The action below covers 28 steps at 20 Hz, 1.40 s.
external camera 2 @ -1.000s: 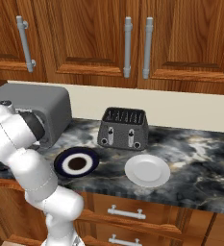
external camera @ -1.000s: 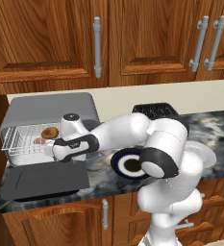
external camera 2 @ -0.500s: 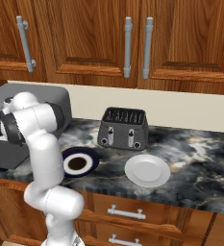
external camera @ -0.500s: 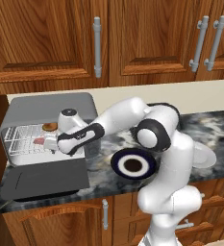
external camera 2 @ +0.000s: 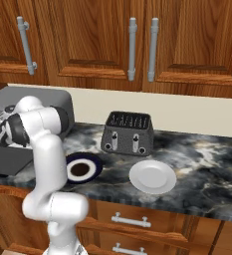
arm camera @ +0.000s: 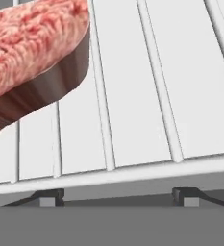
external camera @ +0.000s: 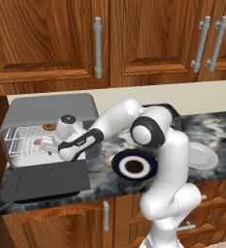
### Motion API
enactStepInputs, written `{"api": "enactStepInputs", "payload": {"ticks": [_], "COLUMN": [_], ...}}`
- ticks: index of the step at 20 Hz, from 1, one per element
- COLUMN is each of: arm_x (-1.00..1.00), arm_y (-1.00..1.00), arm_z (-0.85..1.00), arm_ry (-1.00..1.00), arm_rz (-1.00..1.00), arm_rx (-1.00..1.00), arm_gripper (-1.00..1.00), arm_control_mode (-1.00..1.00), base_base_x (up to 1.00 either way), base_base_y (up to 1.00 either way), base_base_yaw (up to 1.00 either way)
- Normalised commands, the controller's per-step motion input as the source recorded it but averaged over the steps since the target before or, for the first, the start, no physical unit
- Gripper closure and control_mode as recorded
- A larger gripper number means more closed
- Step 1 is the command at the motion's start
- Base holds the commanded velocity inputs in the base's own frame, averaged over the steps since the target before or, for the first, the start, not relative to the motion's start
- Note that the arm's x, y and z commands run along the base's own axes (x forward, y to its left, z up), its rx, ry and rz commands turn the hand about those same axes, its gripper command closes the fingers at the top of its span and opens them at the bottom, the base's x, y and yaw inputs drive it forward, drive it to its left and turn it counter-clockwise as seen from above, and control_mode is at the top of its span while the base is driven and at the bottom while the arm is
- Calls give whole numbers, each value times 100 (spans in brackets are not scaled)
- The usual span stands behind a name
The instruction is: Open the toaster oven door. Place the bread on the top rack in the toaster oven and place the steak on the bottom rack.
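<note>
Steak lies on bottom rack inside toaster oven, at 10 o'clock in hand view. Bread sits on top rack. Oven door down flat. Gripper at oven mouth, tips spread wide, holding nothing. Dark plate and white plate on counter.

You'll see the arm has folded further left over the last second: its elbow, first low in front of the dark plate, now stands higher, right of the toaster oven. The claw has moved deeper toward the oven's open front, level with the bottom rack. The steak now lies on that rack, at the top left of your hand view.
</note>
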Motion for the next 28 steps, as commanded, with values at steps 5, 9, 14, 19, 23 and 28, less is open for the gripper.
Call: {"api": "enactStepInputs", "payload": {"ticks": [5,9,14,19,23,28], "arm_x": [61,26,-31,-87,-100,-95], "arm_y": [24,21,17,2,-7,-57], "arm_z": [0,20,26,57,68,76], "arm_ry": [0,0,0,0,0,0], "arm_rz": [0,0,0,0,0,-2], "arm_rx": [0,0,0,0,0,0], "arm_gripper": [-100,-100,-100,-100,-100,-100], "arm_control_mode": [-100,-100,-100,-100,-100,-100], "base_base_x": [0,0,0,0,0,0], "base_base_y": [0,0,0,0,0,0], "base_base_yaw": [0,0,0,0,0,0]}}
